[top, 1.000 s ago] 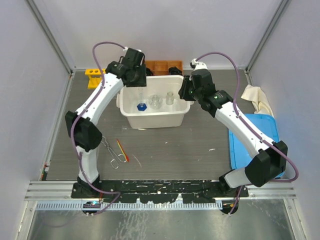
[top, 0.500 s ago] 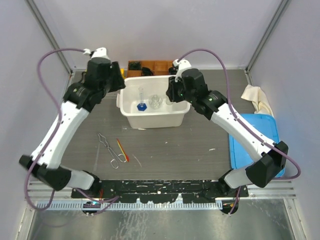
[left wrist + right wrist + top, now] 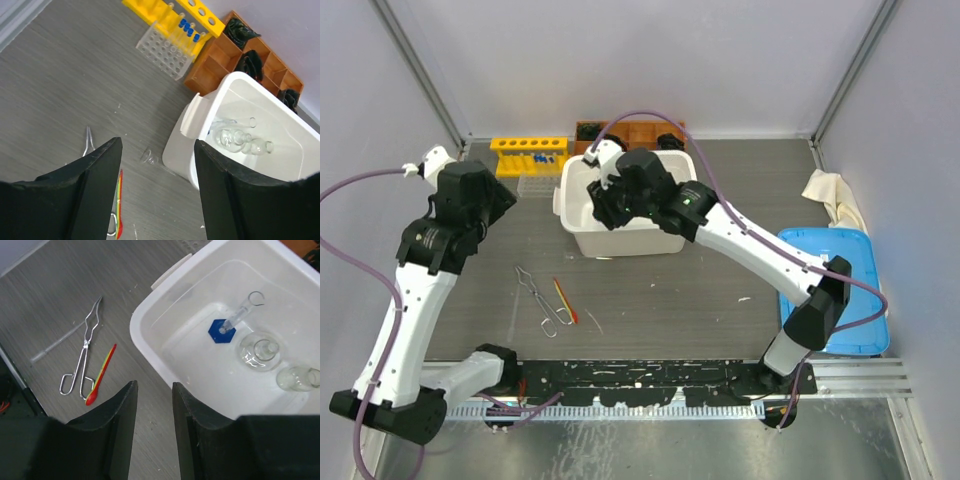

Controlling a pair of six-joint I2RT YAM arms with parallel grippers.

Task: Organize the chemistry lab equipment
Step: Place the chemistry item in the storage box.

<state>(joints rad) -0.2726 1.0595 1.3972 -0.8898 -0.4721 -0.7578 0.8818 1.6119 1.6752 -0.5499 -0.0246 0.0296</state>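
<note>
The metal tongs (image 3: 538,298) lie flat on the table (image 3: 720,290), left of the white tub (image 3: 610,242), with the red-orange stick (image 3: 564,300) just beside them. Their long axis runs diagonally: tips point far-left, loops toward the arm bases. They lie on the near side of the left gripper (image 3: 157,150), released and empty, which you should judge the nearer arm. The right gripper (image 3: 154,387), narrowly parted and empty, hangs over the tub's near rim.

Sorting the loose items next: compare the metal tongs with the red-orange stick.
The metal tongs are shiny silver; the red-orange stick is coloured, with a rounded red end. The tongs are longer, two arms with loop handles; the stick is one short strip. Both lie flat on the table, side by side.
</note>
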